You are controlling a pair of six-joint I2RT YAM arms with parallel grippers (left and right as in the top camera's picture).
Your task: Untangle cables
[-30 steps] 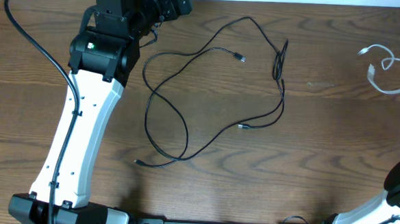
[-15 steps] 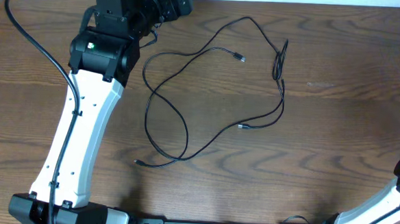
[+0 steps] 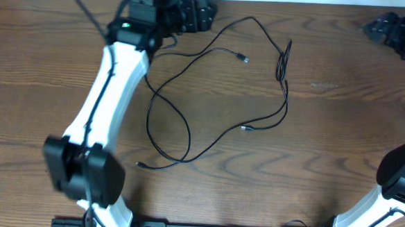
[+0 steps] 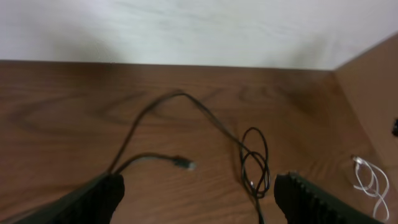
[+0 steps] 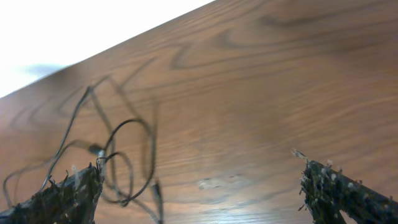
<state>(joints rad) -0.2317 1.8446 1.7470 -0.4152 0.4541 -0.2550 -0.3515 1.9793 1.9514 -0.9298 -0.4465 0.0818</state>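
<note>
Left end effector point(image 4: 199, 188): fingers wide apart, nothing held. It hovers by the far edge of the bench point(image 3: 339, 155), left of the middle.
Right end effector point(image 5: 199, 182): fingers also wide apart, nothing held. It is at the far right corner, well apart from the left one.
Black cables point(image 3: 284, 62): loose on the bench between the two end effectors, touched by neither. A small coiled bunch lies at the right side and long open loops run to the left and toward the near edge. The strands cross at several places.
Plug tips point(image 3: 243, 59): one lies inside the upper loop, one near the middle, and one is at the near-left end.
White cable point(image 4: 367, 183): at the right edge of the bench, well apart from the black ones. Only a small piece shows from overhead.
Left arm point(image 3: 113, 88): stretched from the near-left base diagonally to the far edge.
Right arm point(image 3: 400, 179): rises at the near-right corner, and its middle part is out of view.
</note>
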